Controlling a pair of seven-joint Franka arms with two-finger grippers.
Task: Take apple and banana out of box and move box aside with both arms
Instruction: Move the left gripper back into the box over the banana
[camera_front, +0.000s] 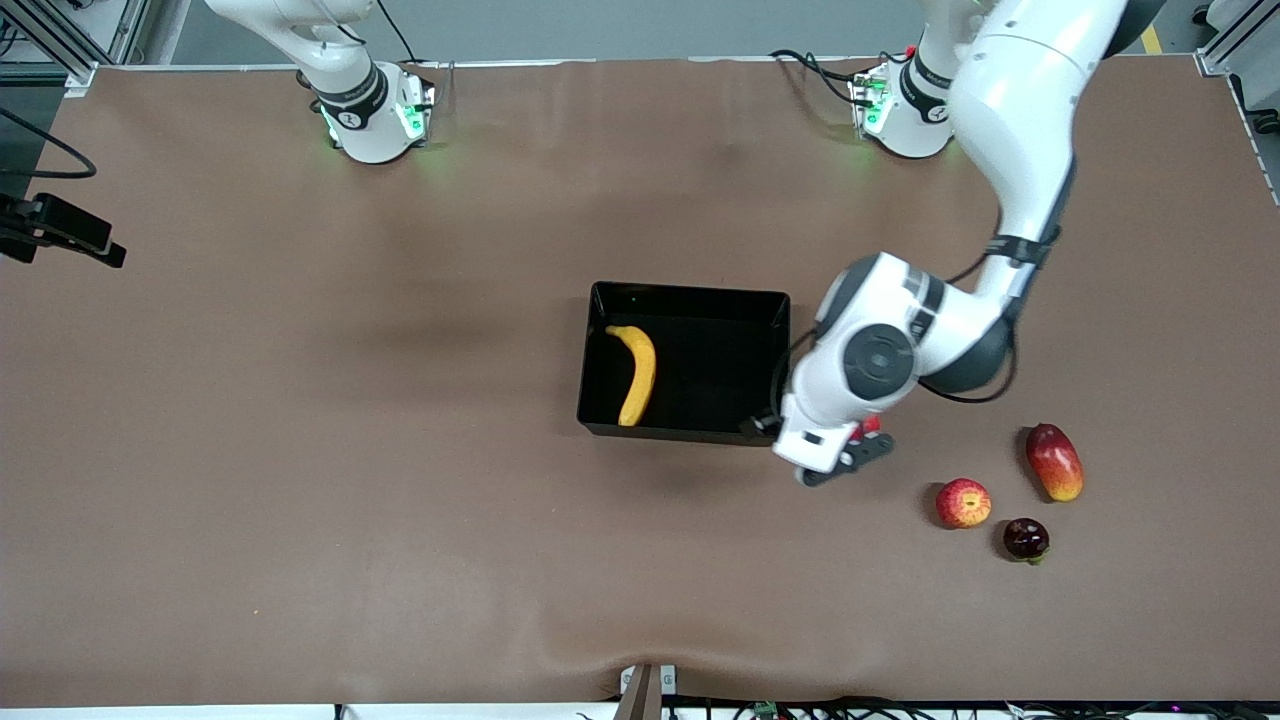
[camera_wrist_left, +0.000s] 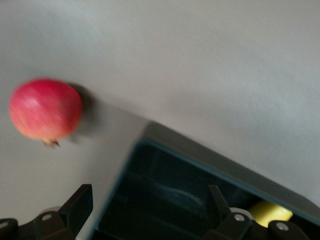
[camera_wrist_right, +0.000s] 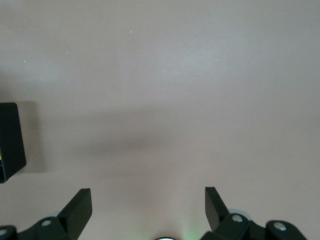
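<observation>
1. Nearest the front camera, a dark round fruit (camera_front: 1026, 539) lies on the brown bench (camera_front: 300, 480) toward the left arm's end.
2. The apple (camera_front: 963, 502), streaked red and yellow, lies just beside it, slightly farther from the camera and apart from it.
3. The mango (camera_front: 1054, 461) lies farther again, near both, touching neither.
4. The left arm (camera_front: 1020, 130) reaches from its base down over the box corner that is toward its own end and nearer the camera. Its wrist hides most of what lies beneath it in the front view.
5. The left hand (camera_wrist_left: 150, 210) is over that corner, fingers (camera_wrist_left: 75, 205) spread apart and holding nothing. 1 finger is over the bench and the other over the box interior.
6. A pomegranate (camera_wrist_left: 45, 110) lies on the bench just beside that corner, outside the box.
7. The box (camera_front: 684, 433), a black tray, sits mid-bench. The banana (camera_front: 637, 372) lies inside it, along the wall toward the right arm's end.
8. The right hand (camera_wrist_right: 147, 205) waits over bare bench, fingers apart and empty, with a box corner (camera_wrist_right: 10, 140) at the edge of its wrist view. The right arm's base (camera_front: 370, 110) and fingers show in the front view.
</observation>
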